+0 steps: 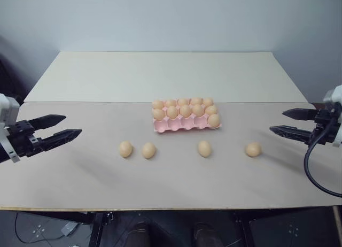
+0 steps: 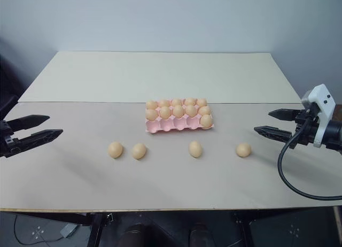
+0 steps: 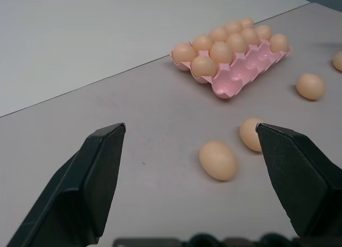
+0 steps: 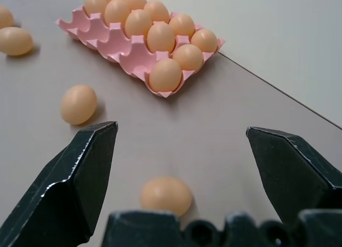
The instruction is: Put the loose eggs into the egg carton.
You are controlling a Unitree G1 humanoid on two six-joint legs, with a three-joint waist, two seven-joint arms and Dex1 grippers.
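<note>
From the head camera I see the egg carton [image 1: 186, 123] just above the middle of the frame, lying on the tan table [image 1: 80, 177] right below the seam where a paler board [image 1: 160, 76] begins. Its two far rows are full of eggs and one more egg sits at the right end of the near row, so the remaining four near cups are bare pink. Below the carton, four loose eggs lie in a rough line across the middle of the frame: the leftmost egg [image 1: 125, 148] and the second egg [image 1: 149, 150] are close together but not touching, the third egg [image 1: 204, 148] lies apart, below the carton's right half, and the fourth egg [image 1: 253, 149] is furthest right. My left gripper [image 1: 60, 128] is at the left edge of the frame, fingers spread wide with nothing between them, pointing inward toward the centre, well apart from the leftmost egg. My right gripper [image 1: 286, 122] comes in from the right edge, also spread wide and empty, its tips near the fourth egg but above and to the right of it, not touching. Both are clear of the carton.
</note>
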